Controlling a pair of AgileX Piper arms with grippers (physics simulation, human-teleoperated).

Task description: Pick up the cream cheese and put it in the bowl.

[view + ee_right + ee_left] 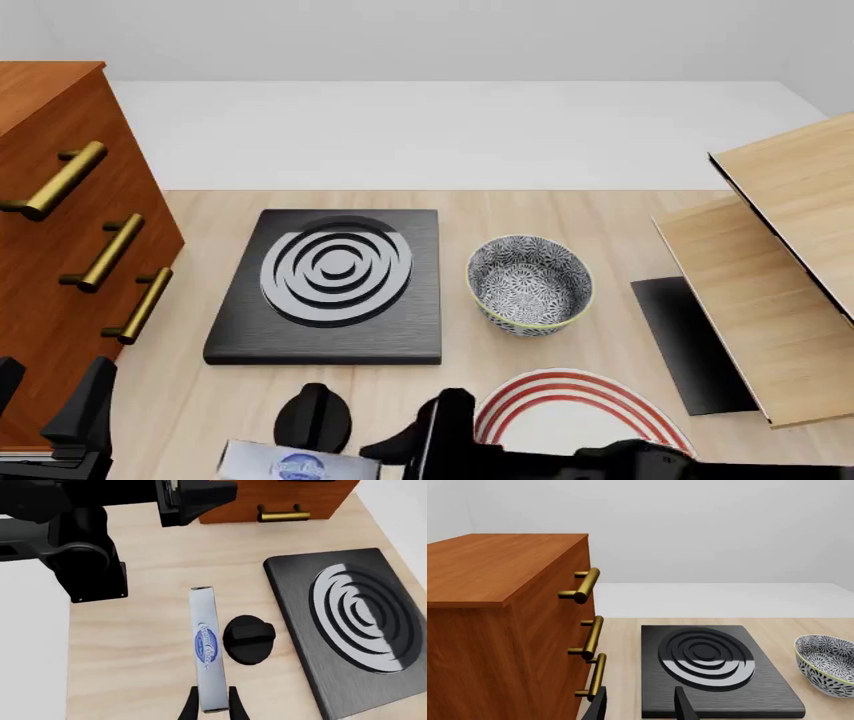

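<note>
While the left gripper (639, 705) is seen spread apart and empty, the cream cheese (207, 650) is clamped by the right gripper (213, 709) near the tabletop's (601, 215) front edge.

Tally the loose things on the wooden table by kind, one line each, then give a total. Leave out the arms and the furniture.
Patterned blue-and-white deep bowl: 1
Red-ringed white plate: 1
Silver-grey cream cheese box with blue logo: 1
Black stove slab with grey concentric rings: 1
Black round knob: 1
Total: 5
</note>
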